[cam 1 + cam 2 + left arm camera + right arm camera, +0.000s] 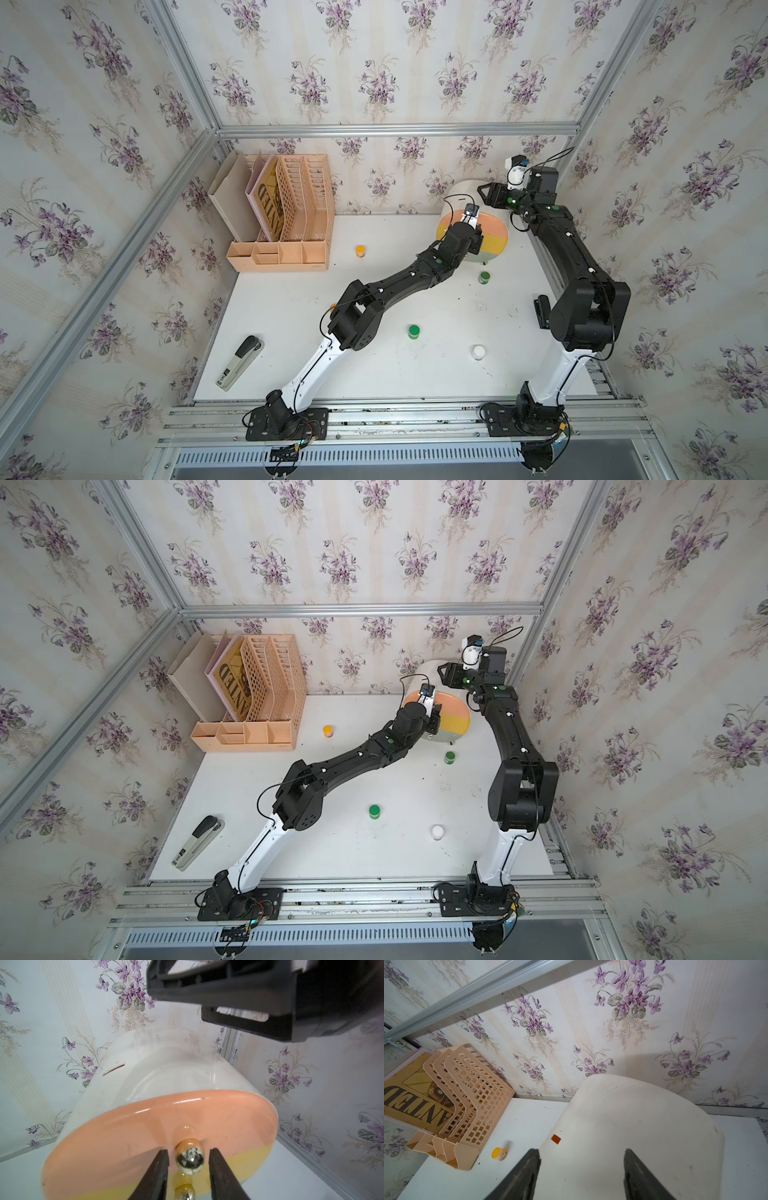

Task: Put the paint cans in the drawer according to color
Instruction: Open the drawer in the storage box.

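The left claw (189, 1152) is straddling the metal knob (190, 1160) on the peach front (124, 1136) of the drawer (162, 1076). Its jaws are standing narrow, with a thin gap showing on either side of the ball, so nothing is gripped yet. I judge it is lining up to pinch the knob and pull that compartment out. The right claw (581, 1150) is hanging over the white drum, jaws wide and empty, probably to steady it against the pull. Whether it is touching the shell cannot be told.

Five paint cans are sitting loose on the desk (291, 332). One orange can (360, 250) is off to the left claw's left. The other orange can, near green can (483, 277), far green can (414, 331) and white can (478, 352) are behind it, toward the arm bases.

The left wrist view is showing the gap at the knob, which the wrist is hiding in both top views. Only the top left view is showing all five cans, and the right wrist view is catching just one orange one.
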`<state>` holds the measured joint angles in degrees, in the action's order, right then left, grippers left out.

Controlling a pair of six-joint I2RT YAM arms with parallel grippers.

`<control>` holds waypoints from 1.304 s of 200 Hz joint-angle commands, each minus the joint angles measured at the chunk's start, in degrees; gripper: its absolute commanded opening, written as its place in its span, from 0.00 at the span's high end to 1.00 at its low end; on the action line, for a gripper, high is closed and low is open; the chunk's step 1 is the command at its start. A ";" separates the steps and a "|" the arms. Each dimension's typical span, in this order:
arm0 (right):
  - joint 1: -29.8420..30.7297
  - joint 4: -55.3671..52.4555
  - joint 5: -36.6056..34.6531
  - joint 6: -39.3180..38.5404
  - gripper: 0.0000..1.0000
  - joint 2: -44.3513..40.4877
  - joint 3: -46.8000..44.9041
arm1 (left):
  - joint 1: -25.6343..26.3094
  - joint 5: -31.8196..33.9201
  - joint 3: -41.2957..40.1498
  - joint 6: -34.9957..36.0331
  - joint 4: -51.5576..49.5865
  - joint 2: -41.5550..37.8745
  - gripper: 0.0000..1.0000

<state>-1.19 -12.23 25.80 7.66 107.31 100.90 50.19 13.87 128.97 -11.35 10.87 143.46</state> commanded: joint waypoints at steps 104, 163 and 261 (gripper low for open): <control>-0.12 1.22 1.05 -0.02 0.36 0.56 -0.46 | 0.08 1.51 2.05 -0.39 0.20 2.00 0.69; -0.12 1.79 1.71 0.06 0.37 0.34 -1.08 | -0.01 1.85 2.21 0.63 0.99 2.00 0.71; -0.17 2.11 2.25 0.03 0.39 0.29 -1.62 | -0.05 1.60 4.92 1.08 0.73 3.49 0.69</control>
<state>-1.30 -11.79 27.68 7.73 107.79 99.39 50.17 15.20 133.19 -10.85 10.15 146.67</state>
